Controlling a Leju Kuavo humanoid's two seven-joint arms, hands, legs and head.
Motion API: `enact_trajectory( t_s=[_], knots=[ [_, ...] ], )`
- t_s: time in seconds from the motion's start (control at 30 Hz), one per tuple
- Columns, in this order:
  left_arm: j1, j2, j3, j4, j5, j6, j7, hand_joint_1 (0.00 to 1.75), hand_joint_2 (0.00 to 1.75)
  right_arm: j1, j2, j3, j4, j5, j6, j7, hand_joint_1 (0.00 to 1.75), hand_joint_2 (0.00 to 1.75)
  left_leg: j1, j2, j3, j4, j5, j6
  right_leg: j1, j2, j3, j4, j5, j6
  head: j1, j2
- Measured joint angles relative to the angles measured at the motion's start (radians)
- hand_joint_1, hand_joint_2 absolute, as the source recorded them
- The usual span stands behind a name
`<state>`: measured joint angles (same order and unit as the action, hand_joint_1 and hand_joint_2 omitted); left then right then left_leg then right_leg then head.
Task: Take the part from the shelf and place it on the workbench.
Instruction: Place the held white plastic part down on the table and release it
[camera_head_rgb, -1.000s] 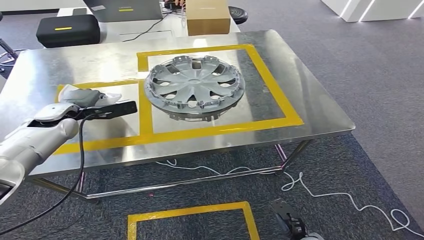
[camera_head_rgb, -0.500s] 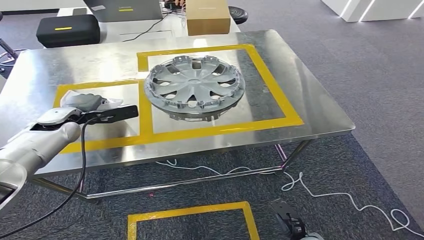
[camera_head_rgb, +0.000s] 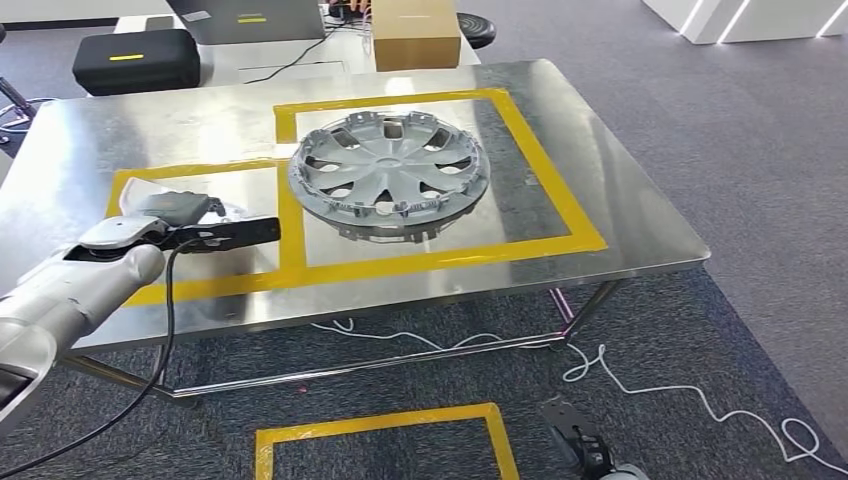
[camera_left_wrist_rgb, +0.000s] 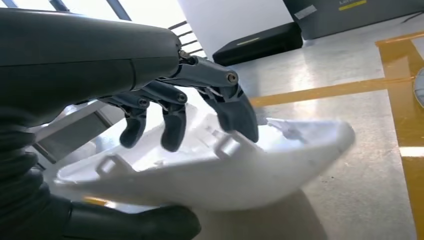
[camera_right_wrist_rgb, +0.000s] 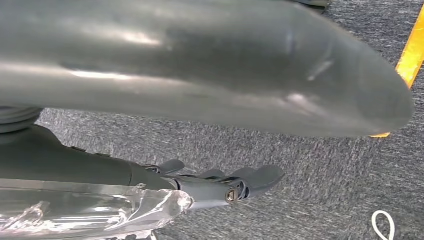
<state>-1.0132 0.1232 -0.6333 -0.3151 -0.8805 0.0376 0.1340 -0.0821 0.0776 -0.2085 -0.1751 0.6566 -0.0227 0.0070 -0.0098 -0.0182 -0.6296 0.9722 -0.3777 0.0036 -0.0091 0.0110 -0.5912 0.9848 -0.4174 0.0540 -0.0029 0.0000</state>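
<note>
A: So, the white moulded plastic part (camera_left_wrist_rgb: 210, 172), a curved shell with small clips along its edge — where does it sit?

B: In the left robot hand (camera_left_wrist_rgb: 150, 125), over the left-hand yellow-taped rectangle (camera_head_rgb: 200, 170) on the shiny steel surface (camera_head_rgb: 620, 210). The dark fingers (camera_left_wrist_rgb: 235, 112) curl over the upper rim and the thick thumb lies under the lower edge, so the shell is pinched between them. From the head view I cannot tell whether its underside touches the steel or hangs just above it.

A: How should the put-down go?

B: I'd lower it straight until the rounded belly rests on the steel inside the tape, and only then spread the fingers. The shell is curved, so it may well rock; opening slowly and drawing the thumb out along the edge rather than upward should keep it from flipping.

A: Anything near enough to matter?

B: The silver spoked wheel cover (camera_head_rgb: 388, 172) lies in the larger taped rectangle just beside, across the yellow strip. The part looks clear of it, but a sideways slide on release could carry it over the tape.

A: And the other arm?

B: The right robot hand (camera_right_wrist_rgb: 220, 182) hangs over the grey carpet (camera_right_wrist_rgb: 320, 165), fingers stretched out and holding nothing.
</note>
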Motion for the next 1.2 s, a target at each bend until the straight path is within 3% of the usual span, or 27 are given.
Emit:
enact_trajectory(
  t_s=[0.57,1.0,1.2],
  knots=[
    [-0.001,0.008,0.041,0.0,-0.033,-0.002,-0.013,0.0,1.75,0.0,0.0,-0.024,0.0,0.02,0.003,-0.003,0.0,0.0,0.0,0.0,0.0,0.0,0.0,0.0,0.0,0.0,0.0,0.0,0.0,0.0,0.0,0.0],
    [-0.004,0.029,0.134,-0.034,0.013,0.123,-0.168,0.0,1.75,0.01,0.0,-0.056,0.0,0.012,-0.013,-0.017,0.0,0.0,0.0,0.0,0.0,0.0,0.0,0.0,0.0,0.0,0.0,0.0,0.0,0.0,0.0,0.0],
    [0.033,0.075,0.152,-0.139,0.042,0.163,-0.26,0.0,1.75,0.027,0.0,-0.088,0.0,-0.003,-0.033,-0.04,0.0,0.0,0.0,0.0,0.0,0.0,0.0,0.0,0.0,0.0,0.0,0.0,0.0,0.0,0.0,0.0]
  ],
)
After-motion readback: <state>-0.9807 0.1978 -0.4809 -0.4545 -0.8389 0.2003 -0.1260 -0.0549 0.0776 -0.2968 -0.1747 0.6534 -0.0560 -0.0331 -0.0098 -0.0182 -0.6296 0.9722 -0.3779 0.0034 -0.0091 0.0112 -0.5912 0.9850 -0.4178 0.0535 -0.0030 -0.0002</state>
